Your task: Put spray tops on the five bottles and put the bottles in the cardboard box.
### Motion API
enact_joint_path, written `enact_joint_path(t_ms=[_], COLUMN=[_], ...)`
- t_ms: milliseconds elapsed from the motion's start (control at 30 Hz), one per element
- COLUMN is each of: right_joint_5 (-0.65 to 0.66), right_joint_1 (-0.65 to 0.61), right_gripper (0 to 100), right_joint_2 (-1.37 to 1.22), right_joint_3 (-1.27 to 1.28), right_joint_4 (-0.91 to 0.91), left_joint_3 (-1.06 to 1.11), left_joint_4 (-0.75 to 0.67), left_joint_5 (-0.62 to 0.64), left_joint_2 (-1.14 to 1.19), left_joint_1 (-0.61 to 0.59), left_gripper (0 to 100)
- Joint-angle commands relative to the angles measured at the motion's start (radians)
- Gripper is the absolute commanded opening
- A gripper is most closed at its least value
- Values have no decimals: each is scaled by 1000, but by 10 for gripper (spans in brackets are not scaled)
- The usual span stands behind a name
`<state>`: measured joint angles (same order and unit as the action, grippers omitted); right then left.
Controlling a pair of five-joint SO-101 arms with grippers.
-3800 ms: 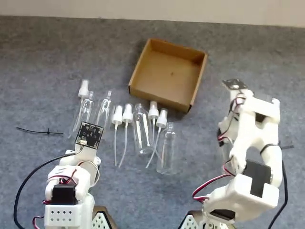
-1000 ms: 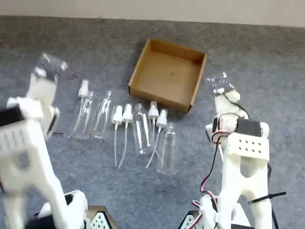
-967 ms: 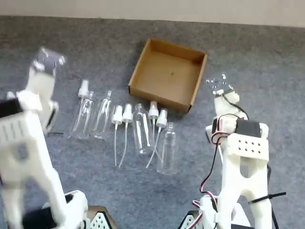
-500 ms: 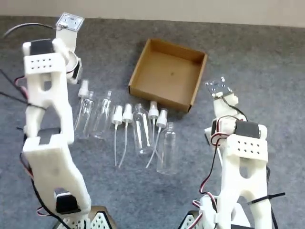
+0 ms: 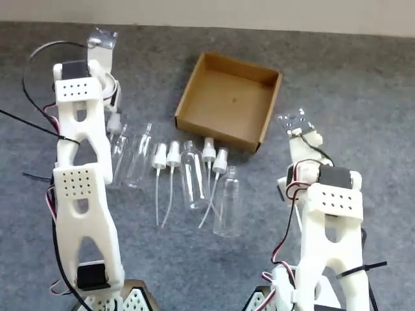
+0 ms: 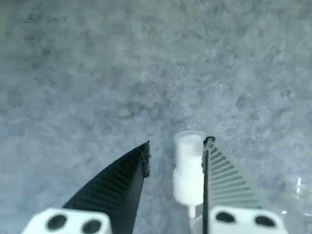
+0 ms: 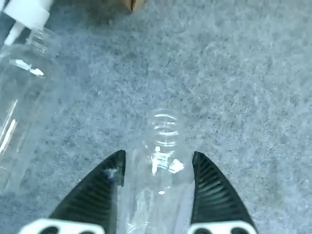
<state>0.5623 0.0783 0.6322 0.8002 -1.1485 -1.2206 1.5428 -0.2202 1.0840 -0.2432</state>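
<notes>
Your left gripper (image 6: 177,144) stands with its jaws released around a white spray top (image 6: 187,168), the cap against 1 jaw and a clear gap to the other. Your right gripper (image 7: 158,155) appears to be grasping a clear bottle (image 7: 163,165) by its body, the open neck pointing away over the grey carpet (image 6: 97,73). The step in hand looks like the 1st capping. Your next move calls for closing the left jaws squarely on the cap without knocking it aside, then lifting its dip tube clear. After that you carry it across to the neck your right arm offers. The wrist views give you both grips close up, which the high view hides beneath the arms. The high view shows what the wrists miss. 4 more bottles (image 5: 192,175) and 4 loose spray tops (image 5: 174,153) lie in a row between the arms. No bottle is yet in the cardboard box (image 5: 227,100) beyond them.
</notes>
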Motion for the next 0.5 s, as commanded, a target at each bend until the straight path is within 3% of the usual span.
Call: enact_joint_path(t_ms=[0, 467], right_joint_5=[6, 6], right_joint_1=[-7, -7], right_gripper=[47, 47], right_joint_2=[35, 42], right_joint_3=[-8, -13], right_joint_4=[19, 19], left_joint_3=[-51, -162], left_joint_4=[6, 43], left_joint_5=[6, 8], left_joint_2=[19, 10], left_joint_1=[30, 30], left_gripper=[162, 50])
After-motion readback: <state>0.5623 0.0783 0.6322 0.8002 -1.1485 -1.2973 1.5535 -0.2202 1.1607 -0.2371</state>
